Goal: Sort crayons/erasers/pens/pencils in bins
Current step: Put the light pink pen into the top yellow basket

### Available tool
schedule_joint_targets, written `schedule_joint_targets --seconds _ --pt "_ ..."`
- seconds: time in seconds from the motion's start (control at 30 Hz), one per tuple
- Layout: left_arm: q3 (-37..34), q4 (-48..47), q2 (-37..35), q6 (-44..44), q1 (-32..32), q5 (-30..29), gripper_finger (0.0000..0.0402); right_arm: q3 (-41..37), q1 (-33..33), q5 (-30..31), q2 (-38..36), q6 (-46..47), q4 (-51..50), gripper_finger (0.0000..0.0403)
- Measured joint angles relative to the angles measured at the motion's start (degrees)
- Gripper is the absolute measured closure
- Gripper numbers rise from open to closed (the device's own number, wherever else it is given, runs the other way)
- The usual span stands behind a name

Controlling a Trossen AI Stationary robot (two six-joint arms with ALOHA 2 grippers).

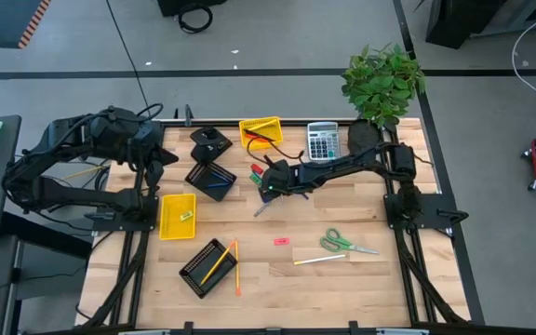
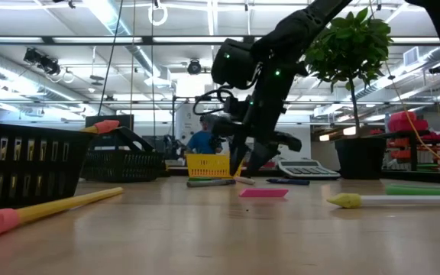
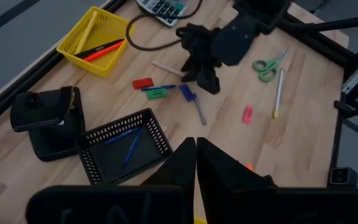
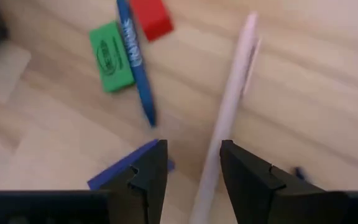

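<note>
your right tool (image 4: 191, 163) hangs open, low over the surface (image 1: 342, 279), its fingers either side of a pale pen (image 4: 232, 99) beside a blue pen (image 4: 135, 59). white lettering on the blue pen and dark print on the green eraser (image 4: 112, 56) are unreadable. your left tool (image 3: 196, 155) waits closed above the table.

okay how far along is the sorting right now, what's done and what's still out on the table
Partly done. One pencil sits in the near mesh bin, pens in the far yellow bin, an eraser in the near yellow bin, blue sticks in the middle mesh bin. The right gripper, open, is low over a pale pen. Still loose: green eraser, red eraser, pink eraser, a pencil. The left gripper waits shut.
</note>
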Motion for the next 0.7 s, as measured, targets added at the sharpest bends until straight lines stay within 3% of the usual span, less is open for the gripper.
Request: schedule_joint_targets --seconds 0.37,0.7 --pt "0.0 -0.5 -0.1 -0.9 0.0 0.0 0.0381 0.1 0.3 -0.9 1.0 -1.7 -1.9 0.0249" --pt "0.0 -0.6 -0.1 -3.1 0.0 0.0 0.0391 -2.0 3.3 8.5 1.2 0.7 1.5 0.0249"
